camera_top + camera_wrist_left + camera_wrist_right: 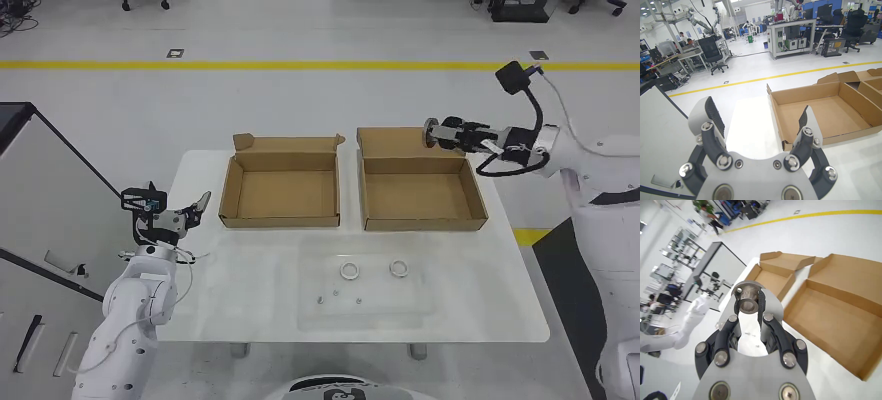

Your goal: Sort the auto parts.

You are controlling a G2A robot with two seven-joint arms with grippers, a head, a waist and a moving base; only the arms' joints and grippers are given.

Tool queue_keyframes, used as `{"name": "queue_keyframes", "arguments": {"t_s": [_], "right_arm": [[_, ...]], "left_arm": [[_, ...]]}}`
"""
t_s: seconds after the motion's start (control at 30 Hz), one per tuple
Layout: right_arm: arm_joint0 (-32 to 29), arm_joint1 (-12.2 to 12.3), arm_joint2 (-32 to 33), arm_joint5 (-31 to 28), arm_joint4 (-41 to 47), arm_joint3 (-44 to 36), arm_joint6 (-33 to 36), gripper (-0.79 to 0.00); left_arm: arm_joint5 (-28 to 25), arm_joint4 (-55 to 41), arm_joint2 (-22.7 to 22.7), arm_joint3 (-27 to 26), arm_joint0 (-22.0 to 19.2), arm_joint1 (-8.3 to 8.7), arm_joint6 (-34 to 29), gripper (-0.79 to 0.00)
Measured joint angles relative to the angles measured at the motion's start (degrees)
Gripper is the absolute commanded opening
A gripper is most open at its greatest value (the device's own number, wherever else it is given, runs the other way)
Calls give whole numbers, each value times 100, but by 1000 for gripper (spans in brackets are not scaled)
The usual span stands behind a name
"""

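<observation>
My right gripper [747,306] is shut on a flanged metal bushing [746,298]. In the top view the right gripper [436,133] holds that bushing [430,133] above the far rim of the right cardboard box [420,222]. The left cardboard box [280,218] stands beside it with nothing inside. My left gripper [761,115] is open with nothing between its fingers, and the left gripper [196,206] hovers over the table's left edge, short of the left box [829,117]. Two metal rings [349,270] [399,268] and a few small screws [337,294] lie on a clear sheet [420,300] near the table's front.
The white table [250,290] holds both boxes at the back and the clear sheet in front. A grey panel [50,190] stands off the table's left side. A yellow floor line [300,65] runs behind the table.
</observation>
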Motion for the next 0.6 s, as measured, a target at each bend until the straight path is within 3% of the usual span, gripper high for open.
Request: {"name": "queue_keyframes", "arguments": {"t_s": [0.23,0.6], "right_arm": [[720,-84,-910,21,-1264,731,103,-785],[1337,-200,-1724,-229,-2079,1905,507,-785]], "left_arm": [[0,0,0,0,0,0,0,0],[0,0,0,0,0,0,0,0]]}}
